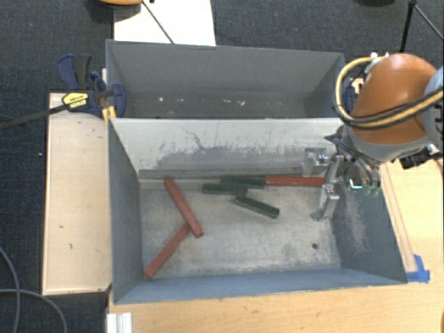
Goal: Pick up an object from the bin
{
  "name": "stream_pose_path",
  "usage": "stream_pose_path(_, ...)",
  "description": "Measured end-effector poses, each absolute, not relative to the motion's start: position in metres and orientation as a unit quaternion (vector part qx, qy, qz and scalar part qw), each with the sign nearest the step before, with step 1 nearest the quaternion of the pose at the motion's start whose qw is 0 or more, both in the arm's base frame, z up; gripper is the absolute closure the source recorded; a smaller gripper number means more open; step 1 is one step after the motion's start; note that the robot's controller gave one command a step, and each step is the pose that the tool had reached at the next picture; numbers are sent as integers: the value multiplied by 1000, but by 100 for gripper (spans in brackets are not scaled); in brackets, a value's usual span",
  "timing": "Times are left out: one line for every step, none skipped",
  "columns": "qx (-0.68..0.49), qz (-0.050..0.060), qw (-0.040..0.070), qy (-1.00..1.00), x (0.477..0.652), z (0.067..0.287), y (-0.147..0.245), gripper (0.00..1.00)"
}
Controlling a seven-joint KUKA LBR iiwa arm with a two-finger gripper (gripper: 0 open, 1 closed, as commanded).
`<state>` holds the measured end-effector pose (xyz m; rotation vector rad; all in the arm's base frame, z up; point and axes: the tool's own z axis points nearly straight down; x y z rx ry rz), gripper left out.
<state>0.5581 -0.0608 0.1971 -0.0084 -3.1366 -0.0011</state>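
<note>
Camera view from above: the arm enters from the right, its orange cover (394, 94) hanging over the right rear corner of the grey bin (229, 252), and the metal jaws reach down just at the right end of a red stick (295, 181). That stick is a slim, straight, brick-red bar of squarish section. It lies flat on the bin floor at the foot of the back wall, its long axis running left to right along the wall. Its right end points at the jaws and seems to touch or pass behind them. Its left end meets a dark green stick (232, 184) that lies in nearly the same line. Whether the jaws are apart, together or clamped on the red stick cannot be told; one metal tip shows below the stick's end, close to the right wall. A second dark green stick (257, 207) lies just in front of the first, slanting down to the right. Well apart, in the left half of the bin, two more red sticks (184, 209) meet at an angle like a sideways V.
</note>
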Motion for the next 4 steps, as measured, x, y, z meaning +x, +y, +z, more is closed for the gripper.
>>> stream_pose_path(-2,0,-1,-1000,560,201,-61,0)
stream_pose_path(26,1,-5,-1000,576,160,-37,0)
stream_pose_path(20,0,-3,-1000,578,103,1,0)
stream_pose_path(70,0,0,-998,574,79,1,100)
